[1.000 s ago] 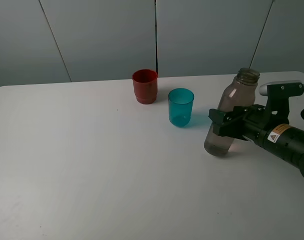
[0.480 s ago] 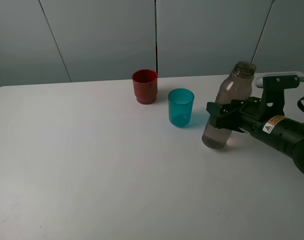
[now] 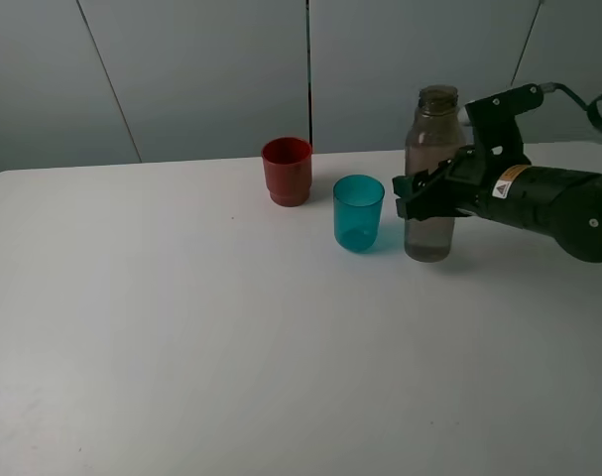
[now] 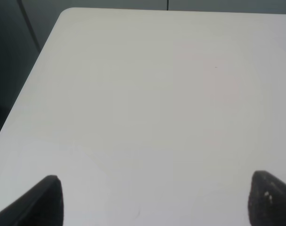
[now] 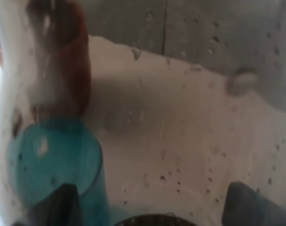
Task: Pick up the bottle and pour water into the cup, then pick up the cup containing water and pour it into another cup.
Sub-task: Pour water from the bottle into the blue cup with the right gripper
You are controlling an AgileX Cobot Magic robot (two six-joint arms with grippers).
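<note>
Three vessels and two grippers, listed from the near edge of the flat white table [image 3: 181, 377] outward. Item one: the left gripper [image 4: 159, 200], visible only in its own wrist view, is hanging over bare tabletop with its two dark fingertips [image 4: 48, 200] spread wide apart. Item two: a tall smoky grey-brown translucent plastic bottle [image 3: 429, 198] with an open threaded neck is standing upright on the right side of the table; whether its base is touching the surface cannot be told. The black right gripper [image 3: 424, 193] is reaching in from the right and pinching the bottle around its middle, jaws pressed onto its sides. In the right wrist view the droplet-speckled bottle wall is filling the picture. Item three: a small teal-blue translucent plastic tumbler [image 3: 359, 211] is sitting upright just left of the bottle, near it but apart. Item four: a small opaque red plastic cup [image 3: 287, 171] with a stepped base is standing farther back, left of the tumbler, close to the table's rear edge. Behind everything, grey wall panels [image 3: 181, 69] are closing off the scene.
</note>
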